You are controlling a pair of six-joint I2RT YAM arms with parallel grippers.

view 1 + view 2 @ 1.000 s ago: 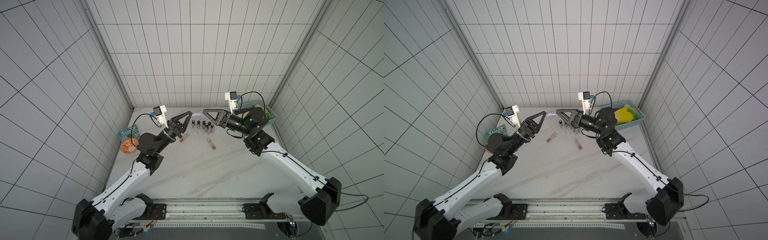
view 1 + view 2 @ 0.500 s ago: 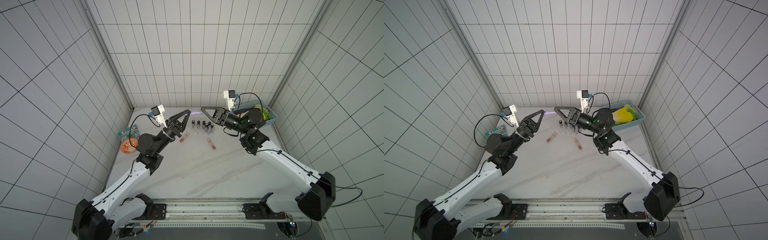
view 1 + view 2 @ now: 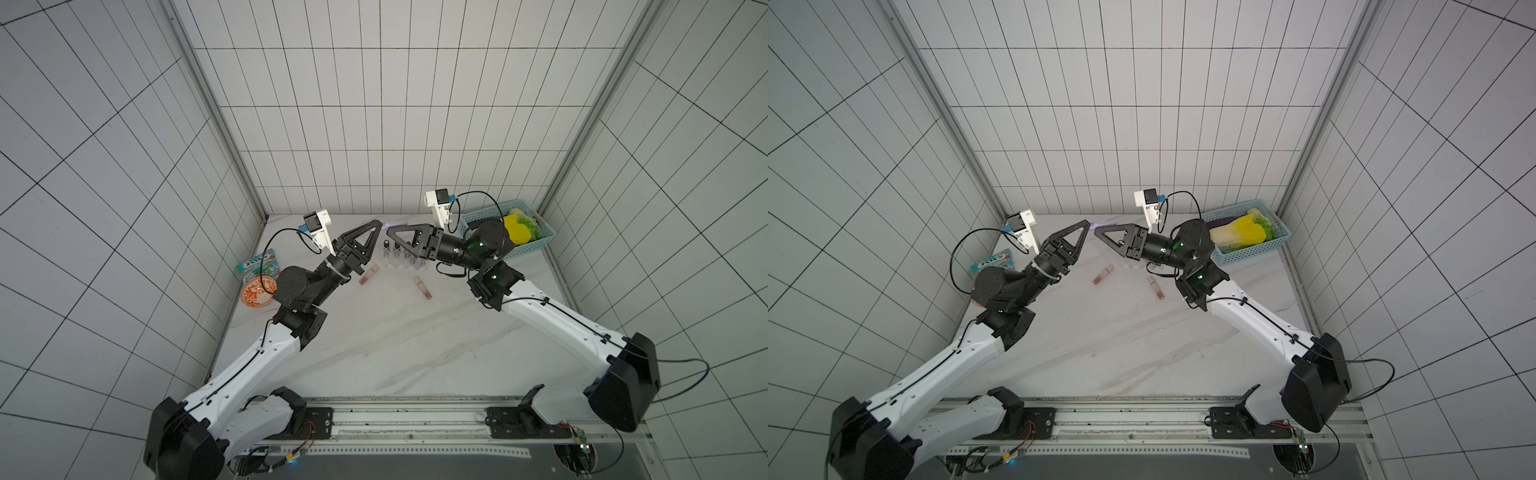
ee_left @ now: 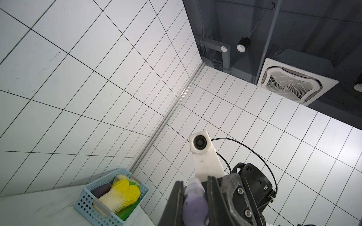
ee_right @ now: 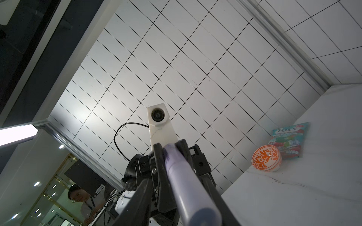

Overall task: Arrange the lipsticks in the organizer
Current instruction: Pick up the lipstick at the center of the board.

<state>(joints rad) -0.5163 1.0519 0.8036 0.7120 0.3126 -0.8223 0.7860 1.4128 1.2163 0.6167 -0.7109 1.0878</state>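
One lilac lipstick (image 3: 392,225) hangs in the air over the organizer's (image 3: 401,261) 12 o'clock edge, at the table's (image 3: 395,345) 12 o'clock. The left gripper (image 3: 377,225) is clamped on one end. The right gripper (image 3: 390,237) has its jaws around the other end; whether they press it I cannot tell.

This looks like a hand-over, so the right needs a firm hold before the left lets go.

Counted:
- one lilac lipstick
- one pink lipstick (image 3: 369,275) lying at the organizer's 7 o'clock and a second pink lipstick (image 3: 423,287) at 5 o'clock
- a few black lipsticks (image 3: 387,247) standing inside, partly hidden
- one basket (image 3: 532,248) at 2 o'clock
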